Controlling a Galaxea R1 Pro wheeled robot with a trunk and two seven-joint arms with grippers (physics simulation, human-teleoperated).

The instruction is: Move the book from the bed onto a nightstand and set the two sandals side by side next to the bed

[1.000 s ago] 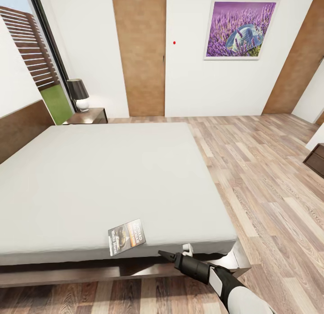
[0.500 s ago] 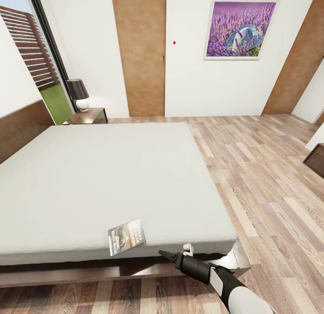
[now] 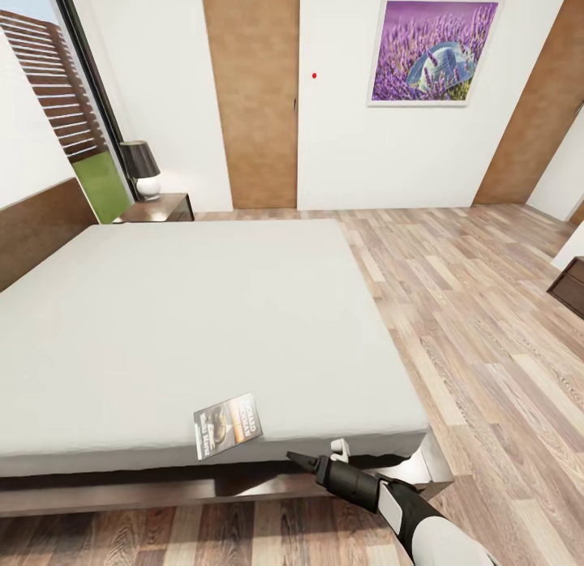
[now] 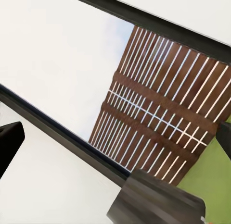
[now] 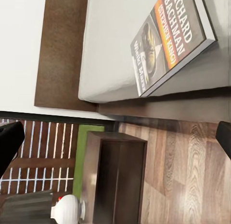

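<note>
The book (image 3: 228, 426) lies flat on the light-grey mattress of the bed (image 3: 203, 323), at its near edge. My right gripper (image 3: 312, 459) hovers low beside the bed frame, just right of the book and apart from it. In the right wrist view the book (image 5: 173, 41) shows with its orange band, and the right gripper (image 5: 115, 140) is open with nothing between its fingertips (image 5: 9, 142). A nightstand (image 3: 158, 209) with a lamp stands at the bed's far corner. Another nightstand (image 5: 115, 180) sits by the headboard. My left gripper (image 4: 115, 142) is open, facing the window. The sandals are out of view.
A dark-shaded lamp (image 3: 142, 169) stands on the far nightstand. Tan doors (image 3: 251, 96) and a lavender picture (image 3: 434, 51) line the back wall. Wood-plank floor (image 3: 478, 323) stretches right of the bed, with a dark cabinet (image 3: 570, 286) at the right edge.
</note>
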